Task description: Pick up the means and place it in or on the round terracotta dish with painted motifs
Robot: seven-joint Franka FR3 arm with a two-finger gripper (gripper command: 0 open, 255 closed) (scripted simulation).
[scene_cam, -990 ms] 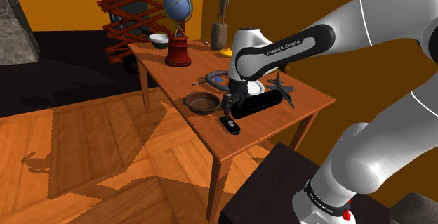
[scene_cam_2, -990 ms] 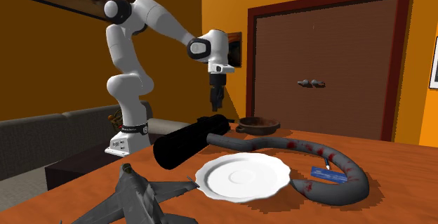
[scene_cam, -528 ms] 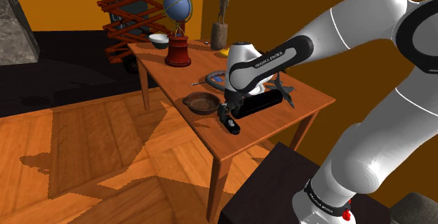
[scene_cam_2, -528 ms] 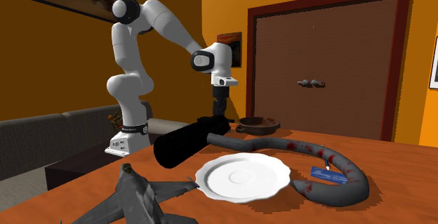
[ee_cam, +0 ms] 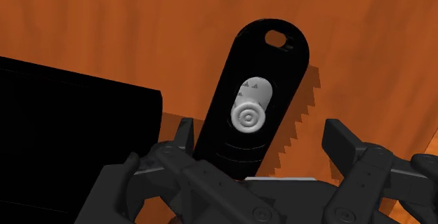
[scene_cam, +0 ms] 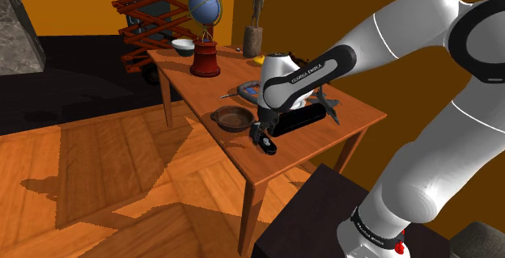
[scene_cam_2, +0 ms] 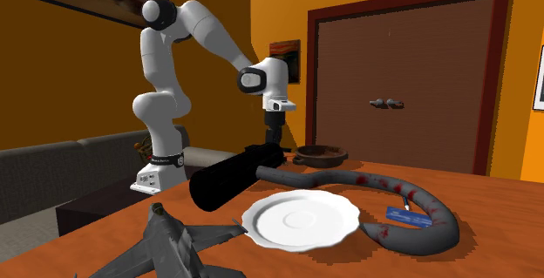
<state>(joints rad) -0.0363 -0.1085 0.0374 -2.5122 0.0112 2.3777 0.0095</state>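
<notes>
A flat black oblong device [ee_cam: 253, 110] with a pale grey button pad and a hole at its far end lies on the wooden table [scene_cam: 243, 155] near the front edge. In the shoulder view this device [scene_cam: 265, 142] sits just in front of a brown round dish [scene_cam: 233, 118]. My gripper [ee_cam: 263, 145] hangs low over the device's near end, open. One finger [ee_cam: 184, 135] stands close beside the device and the other [ee_cam: 344, 142] is well clear of it. In the second exterior view the gripper [scene_cam_2: 271, 139] drops behind a black cylinder, with the dish [scene_cam_2: 319, 154] beyond.
A long black cylinder [scene_cam: 299, 120] lies right beside the gripper. A white plate [scene_cam_2: 301, 218], a grey curved tube with red marks [scene_cam_2: 410, 211] and a dark model aircraft [scene_cam_2: 174, 241] lie further along the table. A globe [scene_cam: 205, 10] stands at the far end.
The arm has lowered the gripper toward the black device over the last second; its fingers now flank the device's near end. The things on the table have not moved.
</notes>
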